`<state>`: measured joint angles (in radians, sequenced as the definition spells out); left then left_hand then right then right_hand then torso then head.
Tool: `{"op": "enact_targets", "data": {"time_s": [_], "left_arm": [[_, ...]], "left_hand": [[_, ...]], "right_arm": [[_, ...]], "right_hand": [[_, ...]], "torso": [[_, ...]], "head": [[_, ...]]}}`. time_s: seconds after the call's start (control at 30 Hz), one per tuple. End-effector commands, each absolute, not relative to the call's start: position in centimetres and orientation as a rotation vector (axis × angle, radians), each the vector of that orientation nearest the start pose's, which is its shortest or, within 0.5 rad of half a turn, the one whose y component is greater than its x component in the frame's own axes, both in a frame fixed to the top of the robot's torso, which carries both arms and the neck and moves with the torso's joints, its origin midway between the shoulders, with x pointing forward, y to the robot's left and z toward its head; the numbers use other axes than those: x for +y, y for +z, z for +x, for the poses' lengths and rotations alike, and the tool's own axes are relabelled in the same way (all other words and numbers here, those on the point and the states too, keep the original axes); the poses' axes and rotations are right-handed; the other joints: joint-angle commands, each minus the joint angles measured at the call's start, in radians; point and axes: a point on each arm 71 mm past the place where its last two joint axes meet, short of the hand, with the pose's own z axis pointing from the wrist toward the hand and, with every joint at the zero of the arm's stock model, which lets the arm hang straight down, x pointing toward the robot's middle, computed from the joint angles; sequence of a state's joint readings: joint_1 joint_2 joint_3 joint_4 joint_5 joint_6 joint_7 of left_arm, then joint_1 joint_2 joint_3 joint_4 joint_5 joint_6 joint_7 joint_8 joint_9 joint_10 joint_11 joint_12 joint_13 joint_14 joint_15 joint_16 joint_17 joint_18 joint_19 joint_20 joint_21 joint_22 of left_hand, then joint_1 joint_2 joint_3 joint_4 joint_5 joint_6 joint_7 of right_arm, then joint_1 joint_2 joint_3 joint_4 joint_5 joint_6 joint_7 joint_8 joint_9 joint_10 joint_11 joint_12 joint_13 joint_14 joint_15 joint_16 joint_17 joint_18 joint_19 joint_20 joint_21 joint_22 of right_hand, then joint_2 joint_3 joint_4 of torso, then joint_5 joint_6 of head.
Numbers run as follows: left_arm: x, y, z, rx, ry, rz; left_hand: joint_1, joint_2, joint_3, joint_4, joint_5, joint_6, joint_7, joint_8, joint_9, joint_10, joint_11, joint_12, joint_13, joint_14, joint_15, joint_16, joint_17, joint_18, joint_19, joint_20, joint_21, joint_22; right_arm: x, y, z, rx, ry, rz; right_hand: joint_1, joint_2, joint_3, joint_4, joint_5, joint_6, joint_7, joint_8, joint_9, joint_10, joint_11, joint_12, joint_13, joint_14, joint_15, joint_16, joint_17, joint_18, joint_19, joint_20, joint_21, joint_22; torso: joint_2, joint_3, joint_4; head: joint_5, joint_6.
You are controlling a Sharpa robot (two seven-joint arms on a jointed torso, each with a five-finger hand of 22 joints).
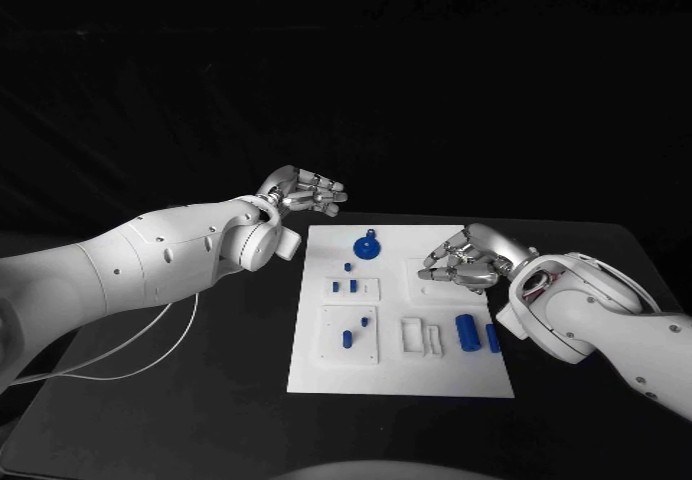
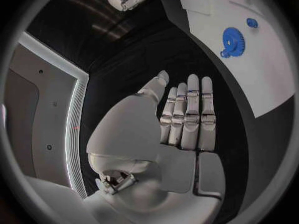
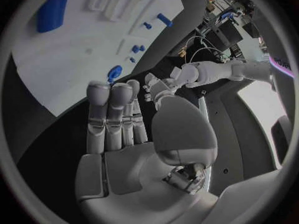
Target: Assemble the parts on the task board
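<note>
Currently, nothing is held by either hand. The left hand (image 1: pixel 306 190) is raised off the far-left corner of the task board (image 1: pixel 476 385); in its wrist view the fingers (image 2: pixel 190 114) are seen extended side by side, palm bare. The right hand (image 1: pixel 469 260) hovers over the board's far-right area — fingers (image 3: pixel 112 114) extended together in the wrist view, somewhat curled in the head view, no part in them. Its fingertips do not touch the board.

Part positions, ref. to the hands:
- Blue gear (image 1: pixel 368 245): between the two hands, nearer the left hand, at the board's far edge.
- Small blue pegs (image 1: pixel 345 286): on a raised plate, robot-side of the gear.
- A further blue peg (image 1: pixel 346 339): on a second plate, closer to the robot.
- Blue cylinder (image 1: pixel 466 332) and a slimmer blue piece (image 1: pixel 493 338): lying flat, just robot-side of the right hand, beside white brackets (image 1: pixel 421 335).

Progress, est.: early stage. Some pegs appear seated — not confirmed. The cylinder and slim piece are judged loose, so most assy. work is left.
</note>
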<state>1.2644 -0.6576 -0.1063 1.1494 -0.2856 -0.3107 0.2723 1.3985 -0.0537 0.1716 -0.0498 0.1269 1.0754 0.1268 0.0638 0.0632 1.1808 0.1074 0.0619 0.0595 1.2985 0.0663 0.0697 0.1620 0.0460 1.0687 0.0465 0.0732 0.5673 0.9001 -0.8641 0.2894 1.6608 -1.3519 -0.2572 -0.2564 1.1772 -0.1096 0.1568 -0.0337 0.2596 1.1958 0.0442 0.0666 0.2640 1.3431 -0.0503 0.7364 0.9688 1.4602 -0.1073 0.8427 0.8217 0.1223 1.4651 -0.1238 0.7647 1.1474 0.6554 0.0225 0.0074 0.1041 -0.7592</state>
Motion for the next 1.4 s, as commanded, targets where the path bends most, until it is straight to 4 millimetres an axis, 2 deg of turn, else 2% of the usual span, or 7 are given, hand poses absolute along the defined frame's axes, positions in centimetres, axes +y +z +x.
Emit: {"op": "enact_targets", "data": {"time_s": [0.03,0.07,0.17,0.37,0.6,0.9,1.4], "left_arm": [[22.6,-18.8,55.6,1.504,-1.228,-0.854],[22.7,-18.8,55.6,1.502,-1.229,-0.855],[22.9,-18.8,55.6,1.496,-1.231,-0.859],[23.1,-18.8,55.5,1.49,-1.232,-0.864],[23.1,-18.9,55.4,1.49,-1.235,-0.869],[23.3,-19.0,55.4,1.489,-1.232,-0.872],[23.4,-19.1,55.4,1.49,-1.228,-0.877]], "left_hand": [[-0.009,0.0,-0.006,0.004,-0.007,-0.005,0.004,-0.001,0.0,-0.007,-0.002,-0.002,0.0,-0.004,0.0,-0.002,0.002,-0.006,-0.005,0.001,0.0,-0.001],[-0.011,-0.002,-0.008,0.006,-0.007,-0.005,0.003,-0.001,0.0,-0.007,-0.002,-0.002,0.0,-0.004,0.0,-0.002,0.002,-0.006,-0.004,0.001,-0.001,-0.003],[-0.012,-0.003,-0.014,0.009,-0.007,-0.007,0.004,-0.001,0.0,-0.005,-0.002,-0.002,0.0,-0.004,0.0,-0.002,0.003,-0.006,-0.002,0.002,-0.002,-0.013],[-0.013,-0.002,-0.018,0.013,-0.008,-0.008,0.004,-0.001,0.0,-0.006,-0.002,-0.002,0.0,-0.004,0.0,-0.002,0.004,-0.006,0.0,0.002,-0.002,-0.021],[-0.013,-0.001,-0.027,0.019,-0.008,-0.009,0.004,-0.001,0.0,-0.006,-0.002,-0.002,0.0,-0.004,0.0,-0.002,0.005,-0.007,0.006,0.002,-0.001,-0.047],[-0.013,-0.001,-0.031,0.023,-0.008,-0.009,0.004,-0.001,0.0,-0.006,-0.002,-0.002,0.0,-0.004,0.0,-0.002,0.006,-0.007,0.008,0.002,-0.001,-0.058],[-0.014,-0.001,-0.035,0.028,-0.009,-0.009,0.004,-0.001,0.0,-0.006,-0.002,-0.002,0.0,-0.004,0.001,-0.002,0.006,-0.008,0.01,0.003,-0.001,-0.068]], "right_arm": [[-20.0,-21.0,45.2,1.942,0.688,0.257],[-20.2,-21.1,45.2,1.965,0.667,0.259],[-21.0,-21.6,45.1,2.047,0.585,0.275],[-21.7,-22.2,44.8,2.142,0.483,0.284],[-22.4,-22.4,44.6,2.188,0.388,0.268],[-23.5,-22.3,44.4,2.192,0.293,0.203],[-24.0,-21.7,44.3,2.128,0.259,0.195]], "right_hand": [[-0.014,-0.01,0.01,0.04,-0.004,0.01,-0.016,0.009,0.122,0.018,-0.007,0.108,0.127,-0.009,-0.006,0.024,0.015,-0.025,0.053,-0.011,0.036,0.022],[-0.013,-0.017,0.019,0.059,-0.007,0.001,-0.021,0.008,0.202,0.021,-0.009,0.121,0.159,-0.014,-0.004,0.03,0.019,-0.028,0.053,-0.014,0.038,0.025],[-0.03,-0.027,0.042,0.096,-0.04,-0.006,-0.027,0.004,0.331,0.036,-0.011,0.125,0.192,-0.014,-0.01,0.041,0.024,-0.029,0.054,-0.013,0.039,0.028],[-0.065,-0.046,0.11,0.139,-0.104,-0.012,-0.033,0.0,0.465,0.045,-0.014,0.126,0.226,-0.016,-0.01,0.06,0.043,-0.034,0.054,-0.014,0.039,0.03],[-0.123,-0.08,0.22,0.147,-0.193,-0.02,-0.031,-0.002,0.504,0.05,-0.012,0.127,0.251,-0.015,-0.009,0.077,0.066,-0.036,0.054,-0.014,0.052,0.041],[-0.162,-0.094,0.246,0.155,-0.209,-0.016,-0.032,-0.001,0.517,0.055,-0.012,0.124,0.263,-0.015,-0.01,0.089,0.085,-0.037,0.055,-0.014,0.065,0.052],[-0.203,-0.121,0.278,0.163,-0.211,-0.01,-0.04,-0.001,0.617,0.068,-0.018,0.122,0.288,-0.012,-0.016,0.088,0.111,-0.043,0.057,-0.023,0.088,0.069]], "torso": [[0.001,-0.0007,0.0002],[0.001,-0.0014,0.0005],[0.0,-0.0023,0.0002],[0.0,-0.0025,0.001],[0.001,-0.0033,0.0014],[0.001,-0.0022,0.0014],[0.002,-0.0023,0.0019]], "head": [[-0.003,-0.012],[-0.003,-0.014],[-0.008,-0.016],[-0.011,-0.02],[-0.021,-0.024],[-0.031,-0.03],[-0.04,-0.031]]}}
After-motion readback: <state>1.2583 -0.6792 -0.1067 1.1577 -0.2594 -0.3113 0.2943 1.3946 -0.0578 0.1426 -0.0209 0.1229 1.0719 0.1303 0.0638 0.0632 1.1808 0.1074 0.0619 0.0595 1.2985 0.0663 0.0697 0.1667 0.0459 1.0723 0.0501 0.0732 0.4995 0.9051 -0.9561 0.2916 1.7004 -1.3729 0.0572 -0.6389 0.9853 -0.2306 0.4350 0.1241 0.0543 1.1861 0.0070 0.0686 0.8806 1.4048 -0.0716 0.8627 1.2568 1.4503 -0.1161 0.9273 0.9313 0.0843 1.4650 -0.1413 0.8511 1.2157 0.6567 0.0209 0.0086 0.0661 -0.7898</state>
